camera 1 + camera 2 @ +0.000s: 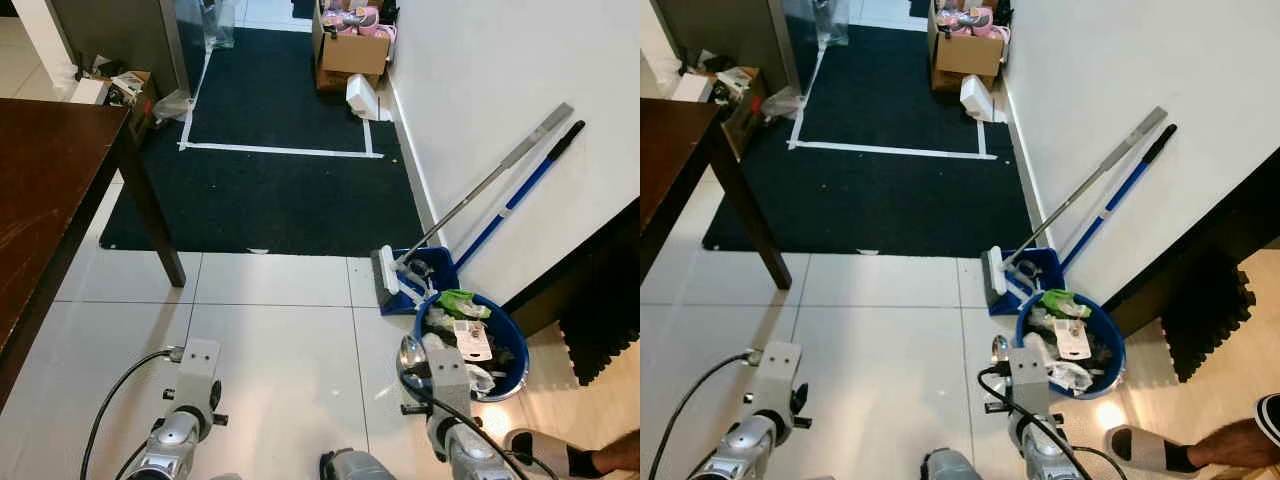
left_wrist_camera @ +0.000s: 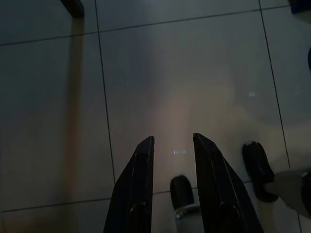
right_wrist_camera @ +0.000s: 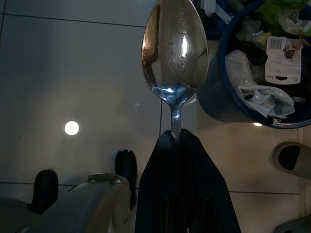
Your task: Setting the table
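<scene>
White tiled floor (image 1: 270,340) bears a dark rug (image 1: 270,190) and blue bucket (image 1: 505,345).

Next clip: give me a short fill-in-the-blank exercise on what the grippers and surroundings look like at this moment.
1. The right gripper is shut on a metal ____.
2. The left gripper is open and holds ____.
3. The blue bucket beside the white wall is full of ____.
4. The dark wooden table stands on the robot's ____ side.

Missing words: spoon; nothing; trash; left

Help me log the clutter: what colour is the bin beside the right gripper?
Blue; the bin, full of rubbish, shows best in the left eye view, near the right gripper.
</scene>
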